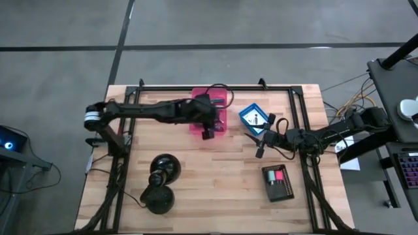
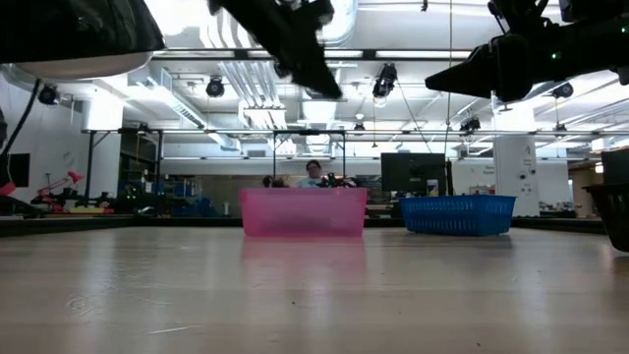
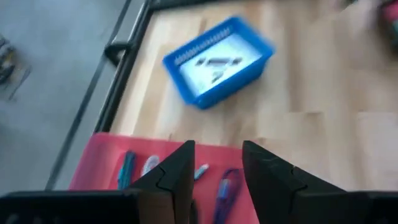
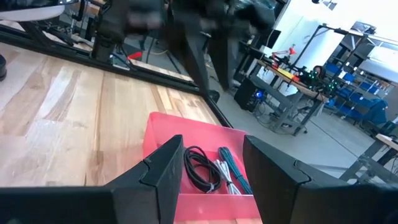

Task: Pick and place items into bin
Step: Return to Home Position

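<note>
Left gripper (image 3: pixel 217 152) hangs above the pink bin (image 2: pixel 303 213), fingers parted, empty. Right gripper (image 4: pixel 212 143) — also parted, holding nothing — hovers just beside the blue bin (image 2: pixel 457 214). Black coiled cable (image 4: pixel 200 167) lies in the pink bin; the blue bin's blurred contents cannot be told apart.

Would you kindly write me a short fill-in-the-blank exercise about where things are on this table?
The black coiled cable lies in the ___ bin.
The left gripper's fingers stand ___.
The small pink item sits in the ___ bin.
The right gripper hangs between that bin and the ___ bin.
Missing words: pink; open; black; blue.
</note>
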Available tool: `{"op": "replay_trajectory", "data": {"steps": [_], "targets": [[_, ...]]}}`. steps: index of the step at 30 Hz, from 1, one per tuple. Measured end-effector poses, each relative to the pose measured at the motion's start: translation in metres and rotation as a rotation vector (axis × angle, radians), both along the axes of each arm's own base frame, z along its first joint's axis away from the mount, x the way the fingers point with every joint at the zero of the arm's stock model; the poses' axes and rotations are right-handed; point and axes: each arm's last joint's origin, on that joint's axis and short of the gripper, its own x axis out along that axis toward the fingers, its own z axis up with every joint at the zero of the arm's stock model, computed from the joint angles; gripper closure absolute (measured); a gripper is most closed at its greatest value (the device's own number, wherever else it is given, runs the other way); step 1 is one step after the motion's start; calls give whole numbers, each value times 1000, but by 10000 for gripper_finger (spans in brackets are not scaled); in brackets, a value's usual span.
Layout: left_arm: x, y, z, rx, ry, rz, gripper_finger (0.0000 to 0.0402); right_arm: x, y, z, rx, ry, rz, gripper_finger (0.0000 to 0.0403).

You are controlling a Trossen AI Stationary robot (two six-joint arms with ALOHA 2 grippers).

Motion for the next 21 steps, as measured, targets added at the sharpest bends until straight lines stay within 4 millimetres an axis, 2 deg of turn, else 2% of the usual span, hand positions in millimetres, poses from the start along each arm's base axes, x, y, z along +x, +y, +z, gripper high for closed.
{"op": "replay_trajectory", "data": {"steps": [3, 10, 21], "targets": [[-13, -14, 15, -27, -87, -75, 283, 0, 0, 0, 10, -1, -1, 248], [-58, -44, 20, -33, -249, -162, 283, 0, 0, -2, 20, 11, -3, 248], [-169, -67, 11, -85, -419, -238, 283, 0, -1, -3, 42, 7, -20, 248]]}}
